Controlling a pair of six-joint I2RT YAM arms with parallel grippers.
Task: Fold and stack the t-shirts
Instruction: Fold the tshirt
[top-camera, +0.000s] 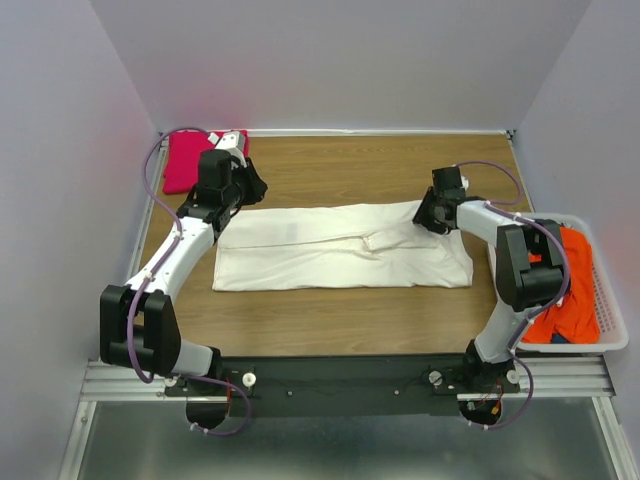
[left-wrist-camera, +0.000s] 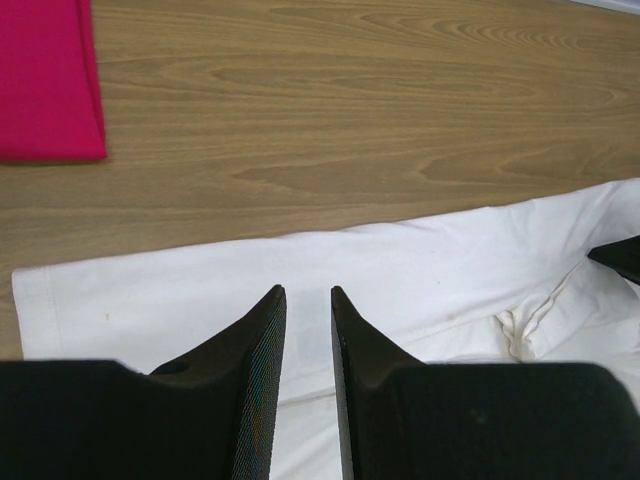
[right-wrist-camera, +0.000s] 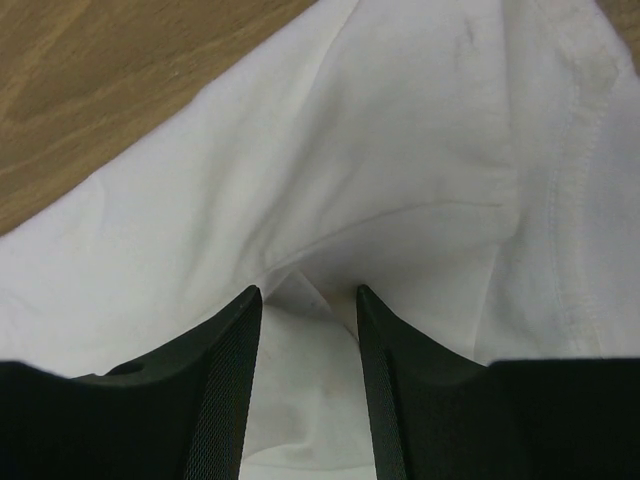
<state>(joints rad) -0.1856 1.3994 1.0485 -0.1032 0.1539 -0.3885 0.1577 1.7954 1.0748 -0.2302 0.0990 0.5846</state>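
Observation:
A cream-white t-shirt (top-camera: 340, 255) lies in a long folded band across the middle of the table. My left gripper (top-camera: 250, 188) hovers at the shirt's far left edge; in the left wrist view (left-wrist-camera: 306, 290) the jaws stand a narrow gap apart above the white cloth (left-wrist-camera: 400, 260), holding nothing. My right gripper (top-camera: 425, 213) is at the shirt's far right corner; in its wrist view (right-wrist-camera: 308, 290) it is open with a raised fold of the white cloth (right-wrist-camera: 400, 130) between the fingertips. A folded magenta-pink shirt (top-camera: 188, 160) lies at the back left and also shows in the left wrist view (left-wrist-camera: 45, 80). An orange-red shirt (top-camera: 568, 300) lies crumpled in the basket.
A white plastic laundry basket (top-camera: 570, 347) stands at the table's right edge, beside the right arm. Walls close in the table on the left, back and right. Bare wood shows behind and in front of the white shirt.

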